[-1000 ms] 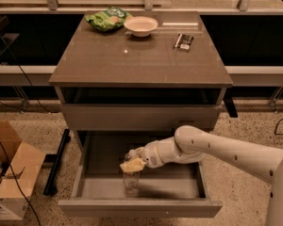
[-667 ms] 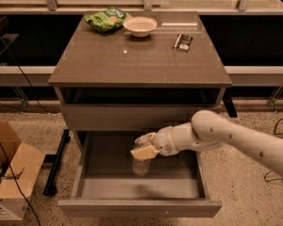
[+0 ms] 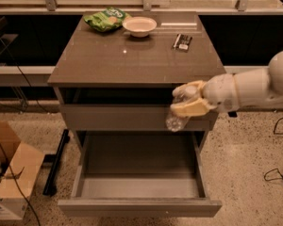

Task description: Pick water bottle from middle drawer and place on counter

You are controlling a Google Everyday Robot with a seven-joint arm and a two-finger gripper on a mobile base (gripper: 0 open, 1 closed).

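Water bottle [image 3: 175, 121] gripped by end effector [image 3: 185, 101] above middle drawer.

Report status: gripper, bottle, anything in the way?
Gripper shut on water bottle, above open middle drawer, at counter front-right edge. Bottle not yet set down. Bowl, green bag, dark packet at back.
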